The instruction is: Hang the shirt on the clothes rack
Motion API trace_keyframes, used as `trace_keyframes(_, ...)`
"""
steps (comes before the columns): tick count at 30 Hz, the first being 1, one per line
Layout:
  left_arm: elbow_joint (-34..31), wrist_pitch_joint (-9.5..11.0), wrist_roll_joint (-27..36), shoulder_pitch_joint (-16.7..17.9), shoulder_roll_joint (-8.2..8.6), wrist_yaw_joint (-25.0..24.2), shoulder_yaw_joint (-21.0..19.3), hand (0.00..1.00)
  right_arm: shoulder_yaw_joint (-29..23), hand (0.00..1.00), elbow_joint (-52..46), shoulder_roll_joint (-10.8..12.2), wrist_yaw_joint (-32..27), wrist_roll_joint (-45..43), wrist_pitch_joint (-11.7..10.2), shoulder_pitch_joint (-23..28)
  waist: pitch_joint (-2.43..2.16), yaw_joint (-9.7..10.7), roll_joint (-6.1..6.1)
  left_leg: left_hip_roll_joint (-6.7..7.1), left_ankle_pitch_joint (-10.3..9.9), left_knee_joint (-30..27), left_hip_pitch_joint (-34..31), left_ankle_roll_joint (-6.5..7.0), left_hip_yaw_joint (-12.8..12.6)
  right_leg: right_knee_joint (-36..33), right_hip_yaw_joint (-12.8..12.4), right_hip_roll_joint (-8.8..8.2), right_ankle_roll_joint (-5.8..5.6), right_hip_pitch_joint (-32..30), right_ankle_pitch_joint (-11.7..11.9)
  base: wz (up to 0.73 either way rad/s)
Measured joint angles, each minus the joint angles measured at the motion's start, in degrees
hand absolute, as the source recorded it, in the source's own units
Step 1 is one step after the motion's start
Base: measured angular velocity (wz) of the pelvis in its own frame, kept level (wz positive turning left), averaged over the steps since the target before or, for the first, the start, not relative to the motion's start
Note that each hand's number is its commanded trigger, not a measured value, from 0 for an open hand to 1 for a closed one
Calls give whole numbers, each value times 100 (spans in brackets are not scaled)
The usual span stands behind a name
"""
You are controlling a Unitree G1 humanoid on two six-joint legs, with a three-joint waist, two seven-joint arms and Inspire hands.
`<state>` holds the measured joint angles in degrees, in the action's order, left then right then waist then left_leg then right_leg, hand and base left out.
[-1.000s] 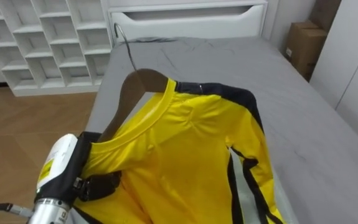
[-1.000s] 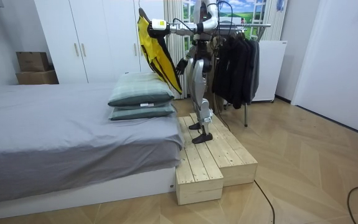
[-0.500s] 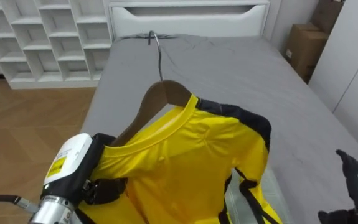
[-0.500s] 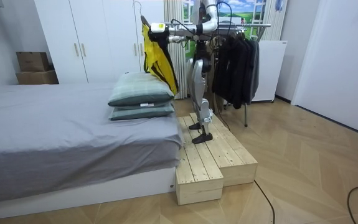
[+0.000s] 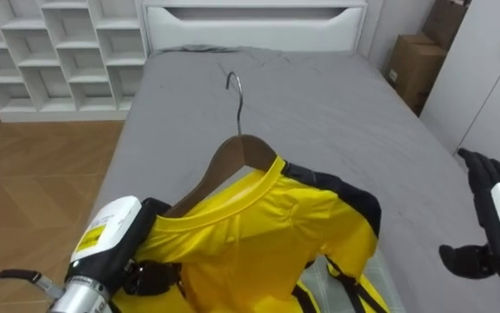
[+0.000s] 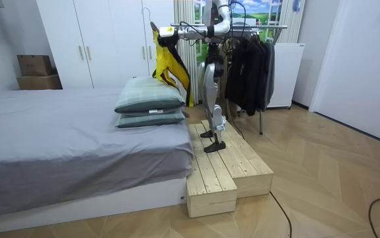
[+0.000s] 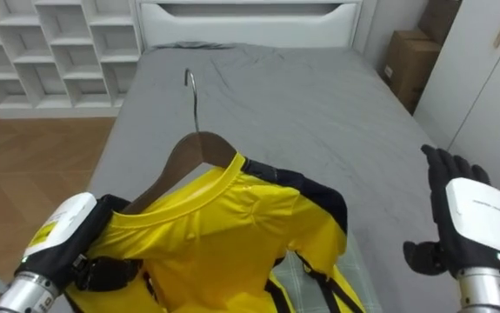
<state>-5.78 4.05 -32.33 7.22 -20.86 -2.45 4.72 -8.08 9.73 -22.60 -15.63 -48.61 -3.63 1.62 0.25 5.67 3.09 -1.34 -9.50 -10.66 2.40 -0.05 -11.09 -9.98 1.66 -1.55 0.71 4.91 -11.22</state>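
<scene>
White cubby shelving (image 5: 50, 52) stands at the far left, with wood floor (image 5: 32, 191) running along the near side of it. At the lower left the left hand (image 5: 110, 248) comes in, its dark fingers (image 5: 150, 276) curled round the left end of a wooden hanger (image 5: 232, 156), just where the shoulder of the cloth covers it. The hanger's metal hook (image 5: 235, 87) stands upright and free above the wood, touching nothing. A yellow shirt (image 5: 258, 235) with black trim hangs on the hanger, its collar at the hanger's neck and its body falling toward the bottom edge. Behind it stretches a bed (image 5: 319, 113) under a grey cover, with a white headboard (image 5: 250, 17) at the far end. At the right the right hand (image 5: 497, 217) is raised over the bed's edge, well apart from the shirt, fingers straight and spread, thumb out, holding nothing. A cardboard box (image 5: 410, 69) sits beyond it beside a white wardrobe door (image 5: 493, 78). From the room view, the robot stands on a wooden platform (image 6: 226, 168) beside the bed and holds the shirt high above two stacked pillows (image 6: 151, 100); a clothes rack (image 6: 272, 26) with dark garments (image 6: 249, 66) stands behind the robot, toward the room view's right.
</scene>
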Motion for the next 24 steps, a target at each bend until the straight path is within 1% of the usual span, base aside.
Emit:
trace_keyframes(3,1,-3,14,1,3,-90,8,100,37,0,-1,-20,7,-28,15,-186,7,-50,10,-7,0,0,4,0,-47,-62,-24,-2,0,-42,-9,-8)
trace_keyframes(4,1,-4,20,3,8,-113,16,100,75,0,-2,-41,7,-28,58,-300,11,-96,18,-11,0,4,16,0,-83,-80,-66,2,-1,-58,-11,-13)
trace_keyframes(7,-5,-3,35,2,0,-225,43,100,229,0,-176,-250,18,-25,82,-467,11,-153,19,-6,0,28,19,0,-103,-79,-95,-1,-2,-73,-10,-4)
trace_keyframes(10,-112,-4,35,1,-48,-335,81,100,465,0,-592,-372,33,10,69,-501,13,-183,30,-6,0,44,18,0,-108,-63,-99,0,-2,-79,-10,0)
trace_keyframes(13,-329,-2,35,0,-52,-339,175,100,639,0,-756,-394,96,9,-2,-502,20,-255,41,-6,0,64,15,0,-104,-66,-103,-1,-2,-101,-10,-1)
trace_keyframes(15,-400,25,33,0,-45,-338,255,100,715,0,-789,-411,173,-1,-10,-504,22,-317,42,-4,1,91,15,0,-107,-64,-117,0,-2,-115,-10,-2)
trace_keyframes(17,-396,27,32,1,-47,-339,283,100,752,0,-816,-411,209,8,-14,-531,37,-354,68,-5,1,95,16,0,-106,-63,-109,1,-2,-118,-10,0)
trace_keyframes(20,-396,26,27,1,-53,-339,289,100,755,0,-816,-412,225,16,-19,-639,62,-383,107,-5,0,95,7,0,-104,-58,-90,-2,-2,-116,-10,0)
trace_keyframes(24,-396,26,31,0,-131,-332,386,100,946,0,-811,-449,236,126,-24,-841,68,-376,117,-4,0,95,5,0,-69,-57,-54,-2,-3,-99,-9,4)
